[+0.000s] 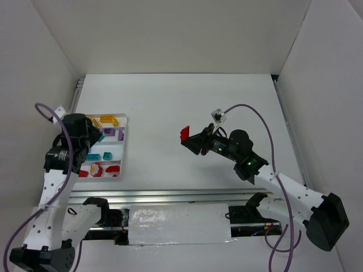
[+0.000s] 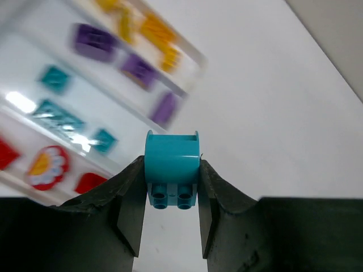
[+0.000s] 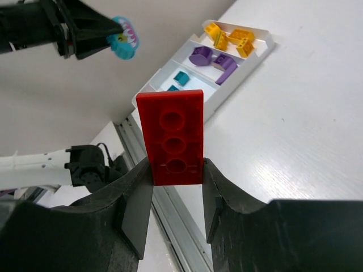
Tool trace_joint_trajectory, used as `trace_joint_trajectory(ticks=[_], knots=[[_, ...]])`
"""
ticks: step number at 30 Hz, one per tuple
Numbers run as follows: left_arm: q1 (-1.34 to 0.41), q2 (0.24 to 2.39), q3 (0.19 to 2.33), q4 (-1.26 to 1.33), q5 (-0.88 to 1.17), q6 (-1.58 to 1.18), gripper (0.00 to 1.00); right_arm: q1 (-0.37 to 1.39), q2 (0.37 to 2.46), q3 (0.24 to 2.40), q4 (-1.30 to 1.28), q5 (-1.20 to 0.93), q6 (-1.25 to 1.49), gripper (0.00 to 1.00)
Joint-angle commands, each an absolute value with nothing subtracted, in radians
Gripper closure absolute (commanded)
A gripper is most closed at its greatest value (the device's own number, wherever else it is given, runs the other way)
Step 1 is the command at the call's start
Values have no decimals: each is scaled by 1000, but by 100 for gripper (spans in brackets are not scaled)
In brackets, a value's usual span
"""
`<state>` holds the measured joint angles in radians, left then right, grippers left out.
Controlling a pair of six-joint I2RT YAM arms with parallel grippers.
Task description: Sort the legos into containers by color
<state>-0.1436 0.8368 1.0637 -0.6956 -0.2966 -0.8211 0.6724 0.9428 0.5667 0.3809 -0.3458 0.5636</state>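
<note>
While the left gripper (image 2: 171,175) hung over the tray (image 1: 124,148), its jaws were pinched narrow on a teal rounded brick (image 2: 171,158), studs facing the wrist camera. Right gripper (image 3: 176,170) was clamped on the lower end of a red plate (image 3: 173,127), held upright above the table (image 1: 170,102), well apart from the tray. Tray rows, far to near, held yellow bricks (image 1: 108,120), purple bricks (image 1: 115,134), teal bricks (image 1: 93,156) and red bricks (image 1: 105,169).
</note>
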Motion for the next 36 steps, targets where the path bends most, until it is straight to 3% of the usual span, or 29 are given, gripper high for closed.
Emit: trace_joint_trajectory(ticks=[1, 6, 11, 18, 24, 25, 27, 30, 36], knots=[[10, 804, 1011, -859, -612, -1006, 100, 675, 923, 614, 324, -285, 557, 100], [161, 868, 847, -688, -585, -1086, 100, 680, 969, 611, 356, -330, 575, 100], [274, 1052, 827, -585, -445, -1046, 100, 695, 1037, 632, 362, -370, 581, 100], [411, 1123, 766, -419, -298, -983, 84, 716, 1066, 647, 362, -408, 575, 100], [469, 1158, 758, -365, -209, -974, 62, 741, 1118, 683, 342, -428, 565, 100], [477, 1170, 756, -359, -198, -974, 45, 747, 1133, 693, 339, -439, 557, 100], [497, 1177, 756, -359, -181, -982, 25, 755, 1147, 704, 330, -443, 551, 100], [502, 1181, 767, -368, -160, -974, 15, 772, 1176, 724, 318, -440, 542, 100], [499, 1073, 799, -399, -100, -907, 8, 816, 1313, 829, 252, -402, 525, 100]])
